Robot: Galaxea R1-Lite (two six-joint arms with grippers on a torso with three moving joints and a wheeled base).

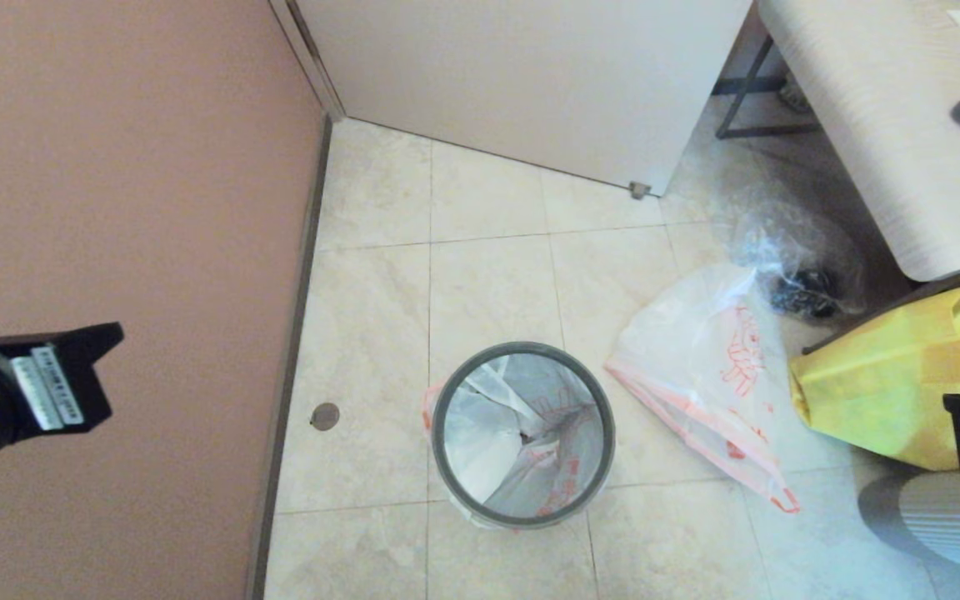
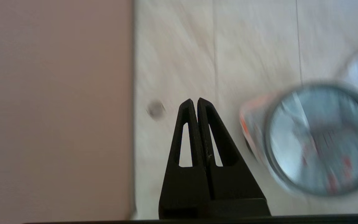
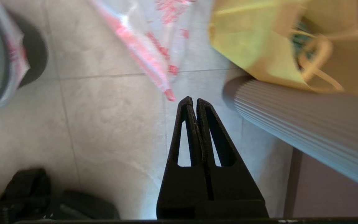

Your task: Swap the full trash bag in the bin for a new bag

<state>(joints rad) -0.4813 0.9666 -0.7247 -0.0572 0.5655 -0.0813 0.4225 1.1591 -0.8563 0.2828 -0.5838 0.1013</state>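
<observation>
The black bin (image 1: 522, 347) with its grey hoop rim stands on the tiled floor in the middle of the head view. The full trash bag (image 1: 530, 450), white with red print, lines it, and white crumpled scraps show inside. The new bag (image 1: 697, 358) lies limp and flat on the floor just right of the bin. My left gripper (image 2: 194, 100) is shut and empty, above the floor between the wall and the bin (image 2: 318, 84). My right gripper (image 3: 194, 99) is shut and empty, above bare tiles just short of the new bag's (image 3: 154, 40) corner.
A pink wall (image 1: 113, 167) runs along the left. A big yellow bag (image 1: 880, 392), a clear crinkly bag (image 1: 797, 267) and a table (image 1: 880, 125) crowd the right. A ribbed grey object (image 1: 947, 517) sits at the lower right. A round floor cap (image 1: 325, 416) lies left of the bin.
</observation>
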